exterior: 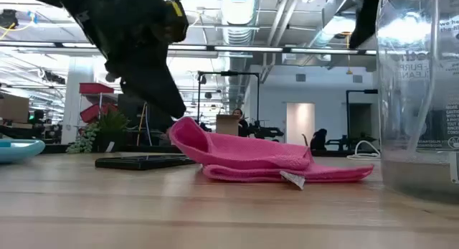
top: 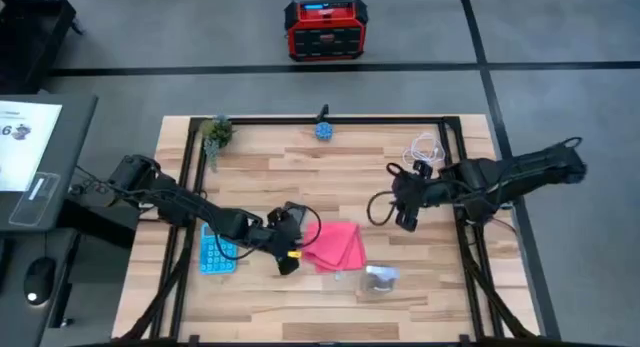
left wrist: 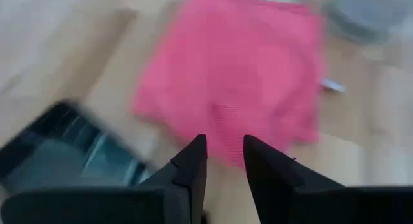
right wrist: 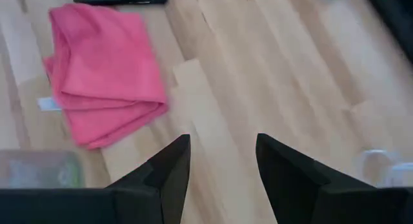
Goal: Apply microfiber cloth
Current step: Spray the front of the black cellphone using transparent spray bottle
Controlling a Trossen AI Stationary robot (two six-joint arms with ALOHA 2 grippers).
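The pink microfiber cloth (top: 335, 245) lies folded on the wooden table, a little right of centre near the front. My left gripper (top: 292, 249) stands at its left edge, fingers a little apart at that edge, which rises off the wood in the low view (exterior: 185, 128). A black phone (exterior: 143, 161) lies flat just beyond the gripper. My right gripper (top: 405, 215) hovers open to the cloth's right, with nothing between its fingers (right wrist: 222, 153). My left gripper is at the cloth's left edge (left wrist: 226, 137) with nothing between its two fingertips, slanting down from the table's left. That edge is raised a little off the table; the remainder of the cloth (exterior: 287, 163) lies slack on the wood. One layer or several, I cannot tell.
A light blue calculator (top: 218, 249) lies left of my left gripper. A clear container (top: 380, 279) stands near the front, just right of the cloth. A small plant (top: 215, 134), a blue object (top: 324, 130) and a white cable (top: 428, 147) sit along the far edge.
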